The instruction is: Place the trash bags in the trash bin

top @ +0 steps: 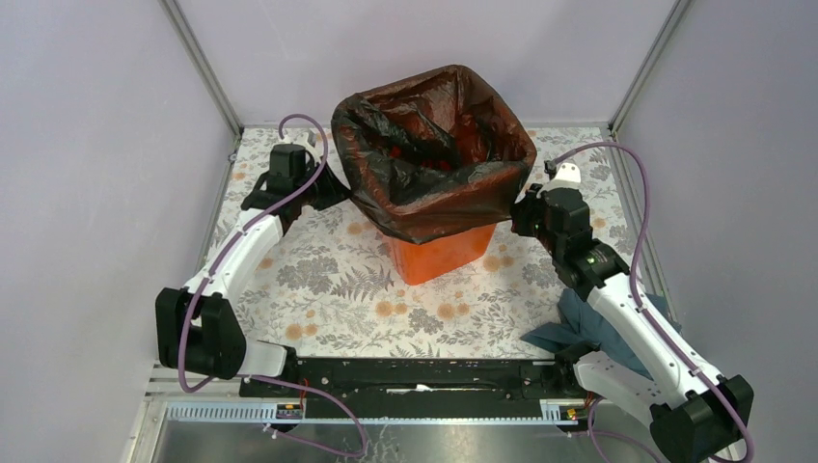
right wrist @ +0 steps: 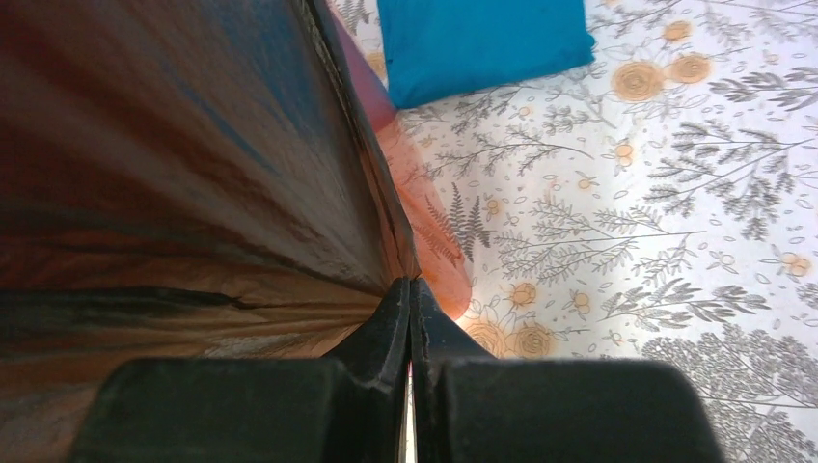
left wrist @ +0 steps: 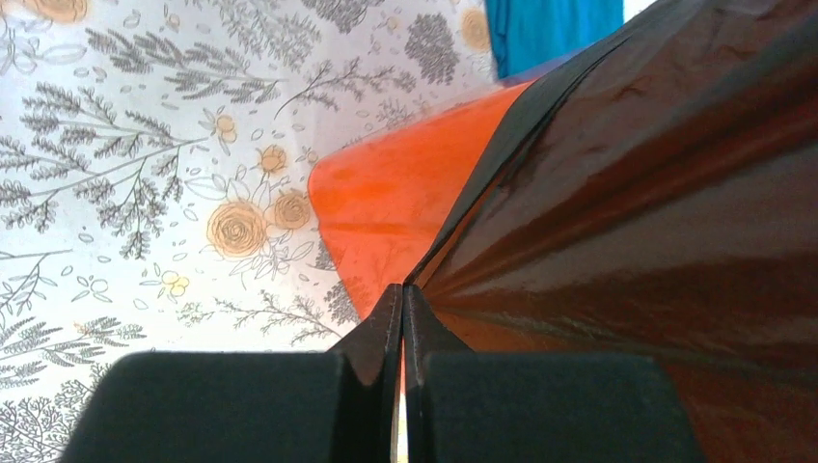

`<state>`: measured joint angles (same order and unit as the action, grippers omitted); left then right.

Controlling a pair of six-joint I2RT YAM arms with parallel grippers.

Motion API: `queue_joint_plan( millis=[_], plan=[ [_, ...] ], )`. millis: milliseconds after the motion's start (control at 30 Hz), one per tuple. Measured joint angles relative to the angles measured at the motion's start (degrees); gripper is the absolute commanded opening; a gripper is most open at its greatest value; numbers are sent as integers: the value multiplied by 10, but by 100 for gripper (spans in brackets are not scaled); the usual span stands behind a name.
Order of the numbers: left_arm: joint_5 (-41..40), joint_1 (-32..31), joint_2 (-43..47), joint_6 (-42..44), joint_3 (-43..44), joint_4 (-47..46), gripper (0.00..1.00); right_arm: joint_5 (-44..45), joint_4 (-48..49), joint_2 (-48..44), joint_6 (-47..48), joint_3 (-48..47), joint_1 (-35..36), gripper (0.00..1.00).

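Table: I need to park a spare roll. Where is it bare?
Bare: the table between the bin and the near edge. Crowded: both bin sides, where left gripper and right gripper pinch the bag; near right, a grey cloth.

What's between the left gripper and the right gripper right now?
The orange trash bin, with the black trash bag draped over its rim, stands between the left gripper and the right gripper, each shut on the bag's edge. The top view shows it.

- One black trash bag (top: 434,145).
- One orange trash bin (top: 439,255).
- Two cloths: a grey-blue cloth (top: 579,325), a bright blue cloth (right wrist: 482,43).
- Two tools: left tool (left wrist: 402,291), right tool (right wrist: 410,286).
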<state>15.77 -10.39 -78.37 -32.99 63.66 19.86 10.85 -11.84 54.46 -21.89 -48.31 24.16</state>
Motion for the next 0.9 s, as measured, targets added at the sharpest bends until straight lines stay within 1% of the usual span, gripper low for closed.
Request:
queue_joint_plan(
  millis=[200, 400, 467, 500, 533, 567, 633, 667, 733, 767, 833, 900],
  plan=[
    [-2, 0, 0, -1, -31, -15, 0, -16, 46, -1, 0, 35, 0, 0],
    [-3, 0, 3, -1, -38, -17, 0, -18, 73, 5, -5, 59, 0, 0],
    [-9, 0, 7, -1, -39, -16, 0, -21, 80, 9, -9, 66, 0, 6],
    [-11, 0, 10, -1, -39, -15, 2, -24, 83, 10, -12, 71, 0, 10],
    [-14, 0, 12, -1, -40, -14, 5, -27, 84, 10, -15, 76, 0, 13],
    [-17, 0, 15, 0, -40, -13, 11, -30, 83, 10, -16, 78, 0, 22],
    [-26, 0, 24, 2, -40, -4, 28, -30, 70, 10, -19, 79, 0, 39],
    [-32, 0, 31, 1, -40, 5, 37, -30, 60, 10, -22, 78, 0, 51],
    [-49, 0, 50, 7, -39, 24, 51, -26, 17, 8, -23, 64, 0, 69],
    [-61, 0, 63, 10, -37, 38, 59, -23, -13, 4, -21, 51, 0, 75],
    [-88, 0, 93, 17, -29, 67, 71, -13, -68, -11, -19, 22, 0, 86],
    [-119, 0, 128, 26, -14, 98, 82, -5, -122, -42, -15, -15, 0, 94]
  ],
)
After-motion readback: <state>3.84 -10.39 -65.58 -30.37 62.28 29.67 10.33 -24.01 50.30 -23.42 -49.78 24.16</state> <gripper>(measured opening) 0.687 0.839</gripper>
